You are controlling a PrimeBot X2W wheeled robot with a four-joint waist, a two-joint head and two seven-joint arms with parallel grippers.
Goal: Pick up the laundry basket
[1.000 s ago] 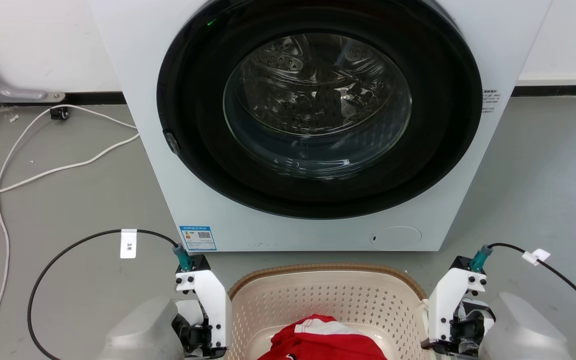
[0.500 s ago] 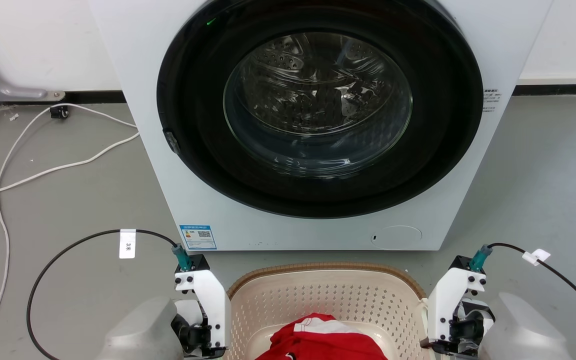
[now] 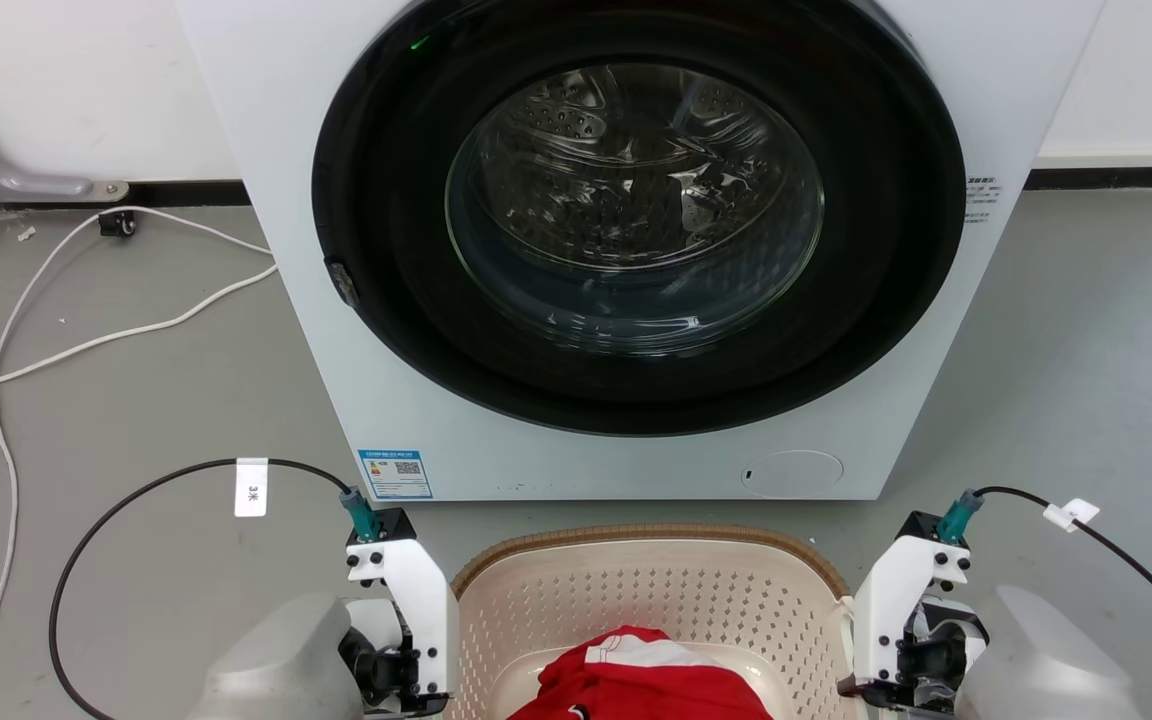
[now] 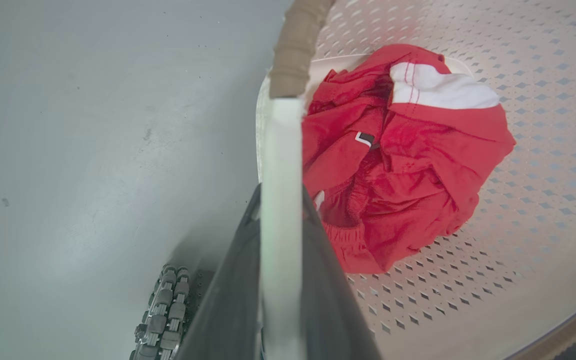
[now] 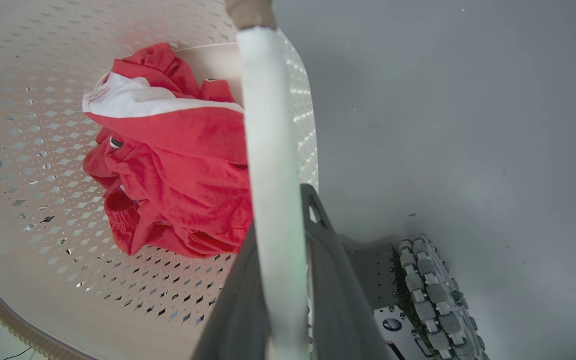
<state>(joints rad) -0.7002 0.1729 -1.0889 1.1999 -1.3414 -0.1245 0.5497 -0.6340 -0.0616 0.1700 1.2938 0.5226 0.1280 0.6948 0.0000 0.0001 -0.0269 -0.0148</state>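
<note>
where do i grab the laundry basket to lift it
Grip the laundry basket by its white loop handles: left handle with the left end effector, right handle with the right end effector, each from outside. The flat straps fit between the fingers; the wide body doesn't.

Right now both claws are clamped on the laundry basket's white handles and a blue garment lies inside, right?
Not quite: the garment in the laundry basket is red with a white panel, not blue; the left wrist view shows it. The left claw and right claw do clamp its white handles.
</note>
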